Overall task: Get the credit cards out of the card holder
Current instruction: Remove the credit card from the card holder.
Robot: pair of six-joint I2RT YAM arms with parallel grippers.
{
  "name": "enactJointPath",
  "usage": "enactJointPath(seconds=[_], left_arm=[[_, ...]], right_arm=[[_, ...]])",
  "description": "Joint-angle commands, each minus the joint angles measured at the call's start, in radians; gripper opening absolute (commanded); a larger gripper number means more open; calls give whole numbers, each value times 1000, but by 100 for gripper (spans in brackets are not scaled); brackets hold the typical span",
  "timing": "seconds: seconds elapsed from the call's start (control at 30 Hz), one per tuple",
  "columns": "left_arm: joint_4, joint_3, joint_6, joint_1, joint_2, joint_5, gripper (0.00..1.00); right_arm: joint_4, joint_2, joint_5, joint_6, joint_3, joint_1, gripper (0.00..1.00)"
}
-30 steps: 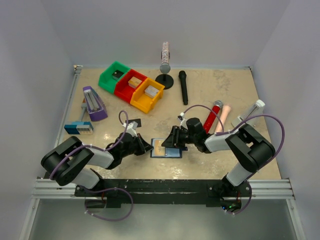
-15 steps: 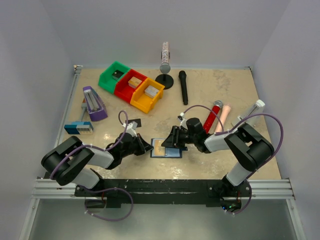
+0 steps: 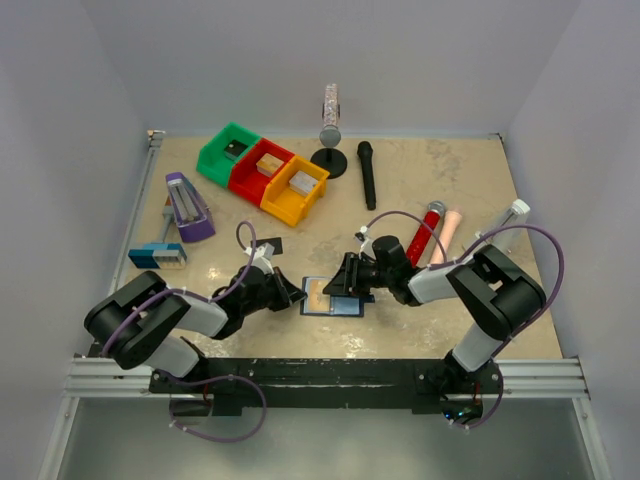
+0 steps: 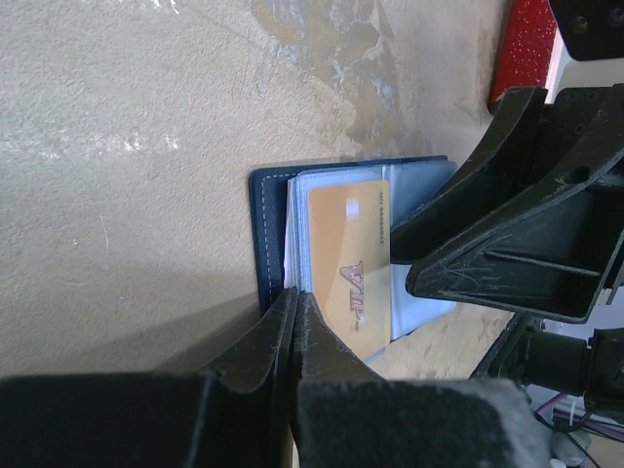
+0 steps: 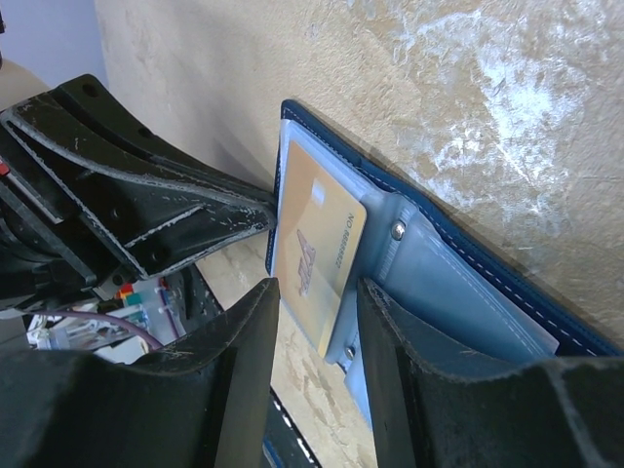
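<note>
The card holder (image 3: 346,305) lies open on the table between my two grippers. It also shows in the left wrist view (image 4: 265,224) and in the right wrist view (image 5: 468,292). A tan-gold card (image 3: 317,294) sticks partway out of its light blue pocket (image 4: 349,253) (image 5: 317,244). My left gripper (image 3: 297,294) (image 4: 295,294) is shut, its tips pinched on the holder's near edge. My right gripper (image 3: 345,285) (image 5: 317,285) is open, one finger on each side of the gold card's free end. A black card (image 3: 272,245) lies on the table behind the left gripper. The silvery card is hidden.
Green (image 3: 228,150), red (image 3: 262,165) and yellow (image 3: 295,188) bins stand at the back left. A purple stapler (image 3: 187,207) and a blue-grey block (image 3: 157,255) lie to the left. A microphone stand (image 3: 330,155), a black microphone (image 3: 367,172), a red tube (image 3: 425,230) and a pink tube (image 3: 450,232) are behind.
</note>
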Motion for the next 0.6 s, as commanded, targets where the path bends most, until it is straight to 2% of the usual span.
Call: enactJointPath(seconds=[0.0,0.57], left_arm=[[42,-12,1,1,18,-16,0],[65,-10,-8,-5,65,-4,0]], right_arm=[[-15,17,-11,-19,17,1,44],[156,35,-95,22,-3,0,45]])
